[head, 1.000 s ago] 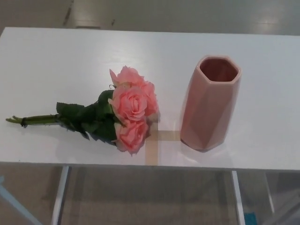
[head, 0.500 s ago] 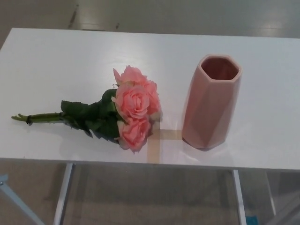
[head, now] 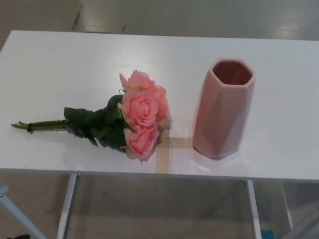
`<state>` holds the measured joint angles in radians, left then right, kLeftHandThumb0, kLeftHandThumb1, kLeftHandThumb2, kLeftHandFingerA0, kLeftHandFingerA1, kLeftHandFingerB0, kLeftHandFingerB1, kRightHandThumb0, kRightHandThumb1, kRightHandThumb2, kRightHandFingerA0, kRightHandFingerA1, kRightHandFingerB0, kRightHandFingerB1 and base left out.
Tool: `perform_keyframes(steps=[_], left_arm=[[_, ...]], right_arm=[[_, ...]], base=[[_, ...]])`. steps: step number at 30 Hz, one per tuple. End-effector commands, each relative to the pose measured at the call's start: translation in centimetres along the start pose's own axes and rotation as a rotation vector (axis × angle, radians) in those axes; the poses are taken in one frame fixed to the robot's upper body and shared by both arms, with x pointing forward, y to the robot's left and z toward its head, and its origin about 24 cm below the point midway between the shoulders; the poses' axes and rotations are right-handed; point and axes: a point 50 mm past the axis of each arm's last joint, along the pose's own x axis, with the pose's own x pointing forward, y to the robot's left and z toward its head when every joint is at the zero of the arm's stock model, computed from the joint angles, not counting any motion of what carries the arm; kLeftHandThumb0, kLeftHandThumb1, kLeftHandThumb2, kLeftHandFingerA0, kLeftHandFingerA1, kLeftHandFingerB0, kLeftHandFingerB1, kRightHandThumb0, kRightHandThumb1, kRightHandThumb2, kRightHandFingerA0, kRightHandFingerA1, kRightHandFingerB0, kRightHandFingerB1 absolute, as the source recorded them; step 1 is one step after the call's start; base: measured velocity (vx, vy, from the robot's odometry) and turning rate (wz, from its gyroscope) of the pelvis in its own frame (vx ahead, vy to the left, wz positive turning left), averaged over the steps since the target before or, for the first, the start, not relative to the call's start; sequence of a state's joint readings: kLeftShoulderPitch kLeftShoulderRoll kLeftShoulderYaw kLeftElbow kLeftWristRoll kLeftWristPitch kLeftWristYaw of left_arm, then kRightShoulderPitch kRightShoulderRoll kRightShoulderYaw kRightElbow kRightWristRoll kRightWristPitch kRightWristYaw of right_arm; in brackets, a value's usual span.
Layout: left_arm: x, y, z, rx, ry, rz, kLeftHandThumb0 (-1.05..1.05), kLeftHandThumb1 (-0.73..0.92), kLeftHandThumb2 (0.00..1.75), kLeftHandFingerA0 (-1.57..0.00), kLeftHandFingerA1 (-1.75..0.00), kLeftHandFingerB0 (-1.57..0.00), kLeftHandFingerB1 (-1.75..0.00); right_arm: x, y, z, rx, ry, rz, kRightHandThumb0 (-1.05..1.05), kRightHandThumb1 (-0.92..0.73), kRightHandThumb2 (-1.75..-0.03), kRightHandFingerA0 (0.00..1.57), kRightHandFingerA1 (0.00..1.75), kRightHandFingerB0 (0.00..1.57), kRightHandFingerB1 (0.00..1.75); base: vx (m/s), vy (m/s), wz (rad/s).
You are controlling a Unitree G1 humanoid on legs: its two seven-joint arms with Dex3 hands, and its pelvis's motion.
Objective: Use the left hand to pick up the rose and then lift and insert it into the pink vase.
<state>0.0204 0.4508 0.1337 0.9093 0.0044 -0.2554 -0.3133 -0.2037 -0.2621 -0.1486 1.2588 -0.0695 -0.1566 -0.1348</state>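
White table (head: 75,64) on metal legs, pale floor beyond | rose (head: 142,117) bunch lying flat at 9 o'clock of pink vase (head: 223,109), apart, stems toward 9 | vase upright | my hands out of view, state unknown | nothing moved since half a second ago, slight view shift only

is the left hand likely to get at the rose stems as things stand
Probably yes. The rose bunch lies flat on the white table, stems pointing toward the robot's left with nothing around them; the pink vase stands apart on the other side. Neither hand is in view.
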Motion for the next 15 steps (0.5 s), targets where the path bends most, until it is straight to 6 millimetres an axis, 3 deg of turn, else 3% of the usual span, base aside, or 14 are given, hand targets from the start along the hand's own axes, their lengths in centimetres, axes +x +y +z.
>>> perform_keyframes(steps=[1, 2, 3, 4, 5, 7, 8, 9, 10, 11, 12, 13, 14, 15], left_arm=[[-3.1, -3.4, 2.8, 0.087, -0.196, -0.531, -0.52, 0.36, 0.65, -0.4, -0.45, -0.57, -0.49], [-3.5, -3.7, 3.1, 0.084, -0.216, -0.561, -0.52, 0.36, 0.65, -0.4, -0.45, -0.57, -0.49], [-3.8, -4.0, 3.2, 0.073, -0.222, -0.584, -0.44, 0.41, 0.53, -0.5, -0.4, -0.64, -0.43], [-4.1, -4.4, 3.5, 0.064, -0.223, -0.619, -0.43, 0.41, 0.52, -0.57, -0.42, -0.65, -0.43], [-4.4, -4.7, 3.8, 0.06, -0.228, -0.649, -0.46, 0.34, 0.71, -0.57, -0.55, -0.53, -0.5], [-5.0, -5.3, 4.2, 0.054, -0.238, -0.69, -0.42, 0.33, 0.71, -0.62, -0.58, -0.53, -0.52], [-5.2, -5.4, 4.4, 0.056, -0.245, -0.702, -0.38, 0.39, 0.52, -0.66, -0.46, -0.64, -0.43], [-5.4, -5.6, 4.6, 0.06, -0.252, -0.711, -0.38, 0.39, 0.52, -0.66, -0.46, -0.64, -0.43], [-5.8, -6.0, 5.0, 0.073, -0.275, -0.734, -0.42, 0.34, 0.7, -0.61, -0.57, -0.54, -0.51], [-6.3, -6.4, 5.6, 0.084, -0.313, -0.753, -0.37, 0.4, 0.52, -0.61, -0.45, -0.64, -0.43], [-6.5, -6.6, 5.8, 0.087, -0.327, -0.761, -0.37, 0.4, 0.52, -0.61, -0.45, -0.64, -0.43], [-6.8, -6.9, 6.2, 0.098, -0.354, -0.772, -0.44, 0.34, 0.67, -0.56, -0.54, -0.56, -0.51], [-7.2, -7.3, 6.7, 0.111, -0.381, -0.786, -0.44, 0.34, 0.67, -0.54, -0.53, -0.56, -0.5], [-7.5, -7.4, 6.9, 0.116, -0.395, -0.796, -0.36, 0.4, 0.52, -0.57, -0.45, -0.61, -0.42]], right_arm=[[0.1, -0.5, 0.2, -0.031, -0.014, -0.014, -0.24, -0.57, -0.56, 0.68, 0.49, 0.58, 0.45], [0.1, -0.5, 0.2, -0.035, -0.011, -0.015, -0.24, -0.57, -0.56, 0.68, 0.49, 0.58, 0.45], [0.1, -0.5, 0.2, -0.034, -0.008, -0.013, -0.24, -0.57, -0.57, 0.67, 0.49, 0.58, 0.45], [0.1, -0.5, 0.2, -0.032, -0.006, -0.014, -0.23, -0.57, -0.57, 0.67, 0.49, 0.58, 0.45], [0.1, -0.5, 0.2, -0.031, -0.005, -0.014, -0.23, -0.57, -0.57, 0.66, 0.49, 0.58, 0.45], [0.1, -0.5, 0.3, -0.033, -0.004, -0.015, -0.23, -0.57, -0.57, 0.66, 0.49, 0.58, 0.45], [0.2, -0.5, 0.3, -0.037, -0.005, -0.015, -0.23, -0.57, -0.57, 0.66, 0.49, 0.58, 0.45], [0.2, -0.5, 0.4, -0.04, -0.007, -0.015, -0.23, -0.57, -0.57, 0.66, 0.49, 0.58, 0.45], [0.2, -0.5, 0.4, -0.043, -0.007, -0.017, -0.23, -0.57, -0.57, 0.66, 0.49, 0.58, 0.45], [0.2, -0.5, 0.5, -0.04, -0.01, -0.017, -0.23, -0.57, -0.57, 0.66, 0.49, 0.59, 0.45], [0.2, -0.5, 0.5, -0.039, -0.011, -0.017, -0.23, -0.57, -0.57, 0.66, 0.49, 0.59, 0.45], [0.2, -0.5, 0.6, -0.037, -0.013, -0.016, -0.23, -0.57, -0.56, 0.66, 0.49, 0.59, 0.45], [0.2, -0.5, 0.7, -0.036, -0.016, -0.015, -0.23, -0.57, -0.56, 0.66, 0.49, 0.59, 0.45], [0.2, -0.5, 0.7, -0.036, -0.015, -0.014, -0.23, -0.57, -0.56, 0.66, 0.49, 0.59, 0.45]], base=[[0.0, 0.0, 0.0], [0.0, 0.0, 0.0], [0.0, 0.0, 0.0], [0.0, 0.0, 0.0], [0.0, 0.0, 0.0], [0.0, 0.0, 0.0], [0.0, 0.0, 0.0], [0.0, 0.0, 0.0], [0.0, 0.0, 0.0], [0.0, 0.0, 0.0], [0.0, 0.0, 0.0], [0.0, 0.0, 0.0], [0.0, 0.0, 0.0], [0.0, 0.0, 0.0]])
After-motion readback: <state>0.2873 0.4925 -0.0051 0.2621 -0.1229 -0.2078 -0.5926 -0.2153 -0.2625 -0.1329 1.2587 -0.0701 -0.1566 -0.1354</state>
